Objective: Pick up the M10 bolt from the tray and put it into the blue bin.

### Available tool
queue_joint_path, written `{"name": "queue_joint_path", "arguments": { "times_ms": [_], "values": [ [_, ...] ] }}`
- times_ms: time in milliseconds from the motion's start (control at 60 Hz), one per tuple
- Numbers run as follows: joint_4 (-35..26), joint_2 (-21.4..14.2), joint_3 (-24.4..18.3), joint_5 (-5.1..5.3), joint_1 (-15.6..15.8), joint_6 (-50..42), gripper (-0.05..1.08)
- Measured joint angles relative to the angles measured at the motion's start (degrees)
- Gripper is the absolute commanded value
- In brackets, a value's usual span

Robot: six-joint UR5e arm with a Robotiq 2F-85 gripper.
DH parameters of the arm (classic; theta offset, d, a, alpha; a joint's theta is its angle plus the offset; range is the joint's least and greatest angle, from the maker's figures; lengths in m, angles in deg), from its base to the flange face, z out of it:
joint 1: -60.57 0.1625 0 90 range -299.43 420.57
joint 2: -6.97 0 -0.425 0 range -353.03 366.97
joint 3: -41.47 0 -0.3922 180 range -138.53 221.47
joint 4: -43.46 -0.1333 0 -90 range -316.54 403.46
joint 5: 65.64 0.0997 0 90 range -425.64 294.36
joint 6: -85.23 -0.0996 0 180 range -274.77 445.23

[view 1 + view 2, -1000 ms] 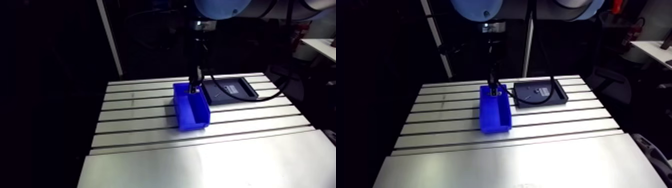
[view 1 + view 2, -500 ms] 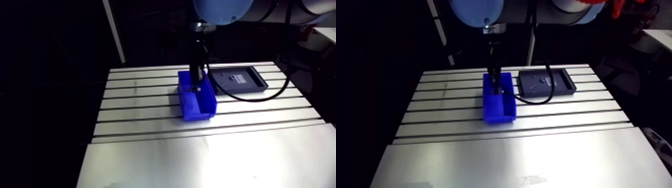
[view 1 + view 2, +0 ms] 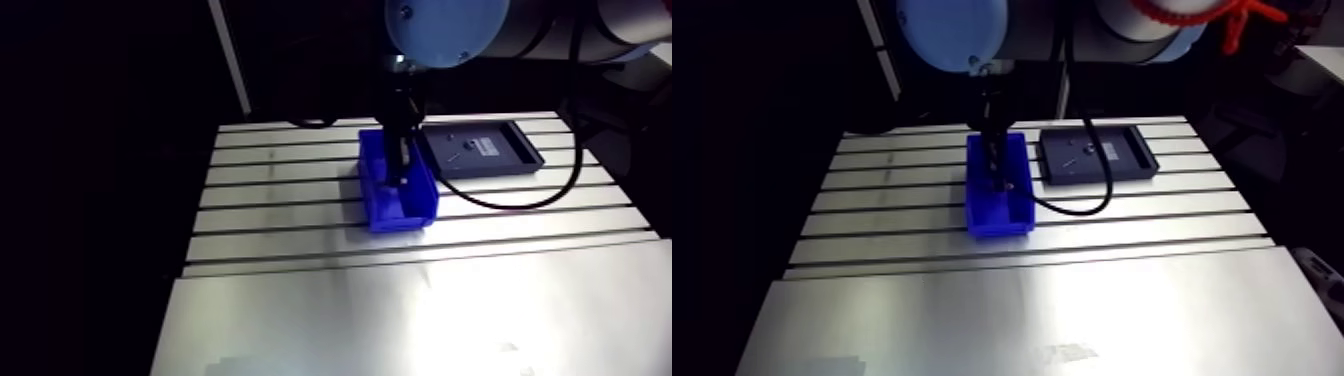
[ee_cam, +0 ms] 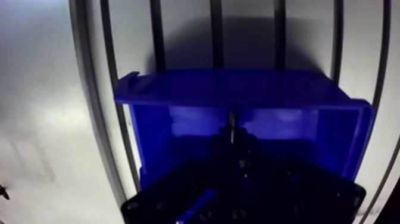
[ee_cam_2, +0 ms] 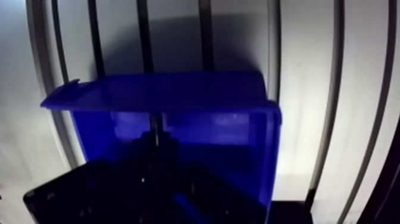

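I read table (image 3: 400, 310) as smooth bare metal, shiny | blue bin (image 3: 400, 215) glossy plastic | tray (image 3: 515, 162) dark, matt

Finding: the gripper (image 3: 403, 183) has travelled along the blue bin (image 3: 400, 218). Earlier its tips hung at the bin's far end, by the back wall. Just before, they were a little way in from that wall. They now stand over the middle of the bin, between its long walls. The M10 bolt (image 4: 231, 126), pinched at the fingertips, has gone with it. The arm's upper link has swung as well, so the arm view has shifted (the apparent drift of bin and tray (image 3: 500, 165) is the camera's, not theirs). Any change in height cannot be determined.
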Motion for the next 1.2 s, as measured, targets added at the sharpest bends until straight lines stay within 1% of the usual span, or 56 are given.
{"name": "queue_joint_path", "arguments": {
  "times_ms": [17,33,67,133,450,633,817,1033,1200],
  "values": [
    [0.00,0.02,0.01,-0.02,0.00,0.00,0.78],
    [0.01,0.05,0.03,-0.04,0.00,0.00,0.78],
    [0.01,0.08,0.05,-0.08,0.00,0.00,0.02],
    [-0.02,0.10,0.07,-0.11,-0.01,0.00,0.00],
    [-0.71,-0.54,-0.05,0.02,-0.07,-0.75,0.00],
    [-2.41,-2.49,-1.12,0.37,-0.19,-0.87,0.00],
    [-5.94,-5.03,-3.00,0.71,-0.38,-0.88,0.00],
    [-10.99,-7.71,-5.95,1.51,-0.69,-1.73,0.00],
    [-14.69,-9.41,-8.57,2.41,-1.14,-5.36,0.00]
  ]
}}
